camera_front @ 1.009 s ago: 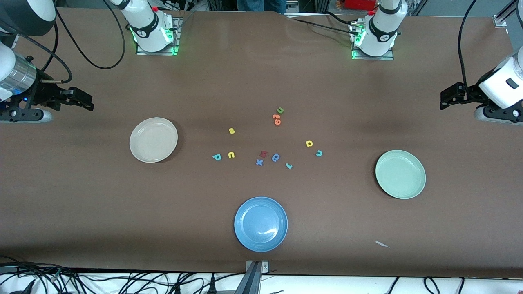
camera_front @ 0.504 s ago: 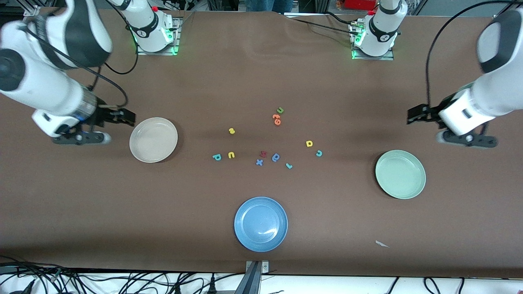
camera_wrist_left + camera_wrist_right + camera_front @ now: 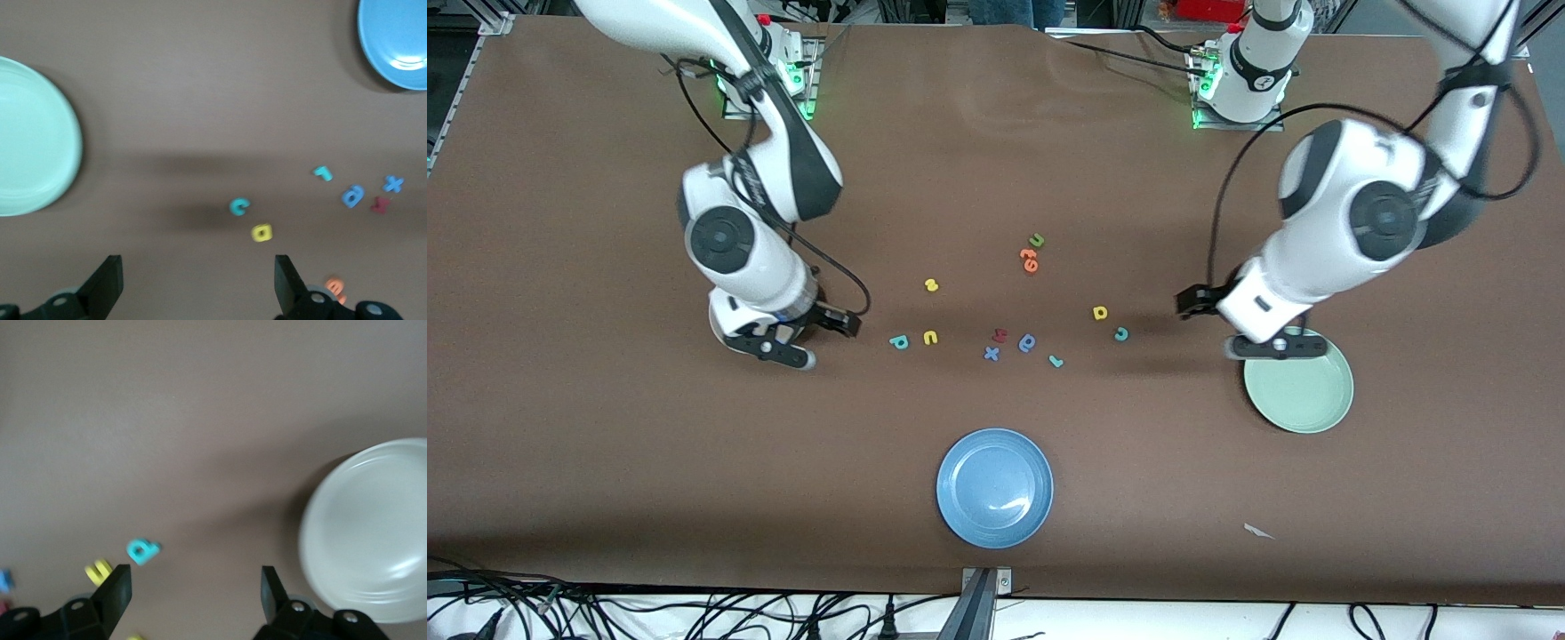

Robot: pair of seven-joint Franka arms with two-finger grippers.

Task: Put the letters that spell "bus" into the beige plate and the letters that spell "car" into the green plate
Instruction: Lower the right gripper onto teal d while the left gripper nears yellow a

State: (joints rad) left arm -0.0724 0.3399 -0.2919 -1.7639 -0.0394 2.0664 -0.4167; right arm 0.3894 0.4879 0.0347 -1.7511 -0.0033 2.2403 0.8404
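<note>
Brown cloth covered the counter [image 3: 605, 444], and both arms had swung in over it. The right claw [image 3: 838, 322] hung over the bare cloth just beside the beige plate [image 3: 373, 527], which the arm almost wholly hid from the front; only the right wrist view showed its bowl, cut off at the edge. That claw's fingers stood well apart with nothing between them. The left claw [image 3: 1193, 300] hovered over the cloth near the green plate [image 3: 1303, 391], its wrist covering part of the plate's rim; its fingers were spread wide and empty.

Between the plates lay the loose letters. The teal b [image 3: 899, 341] and yellow u [image 3: 930, 338] sat side by side, with the small yellow s [image 3: 931, 285] farther from the front camera. The yellow a [image 3: 1100, 312] and teal c [image 3: 1121, 333] lay close together, the teal r [image 3: 1056, 361] nearer the camera. A blue plate [image 3: 994, 487] stood nearest of all.
</note>
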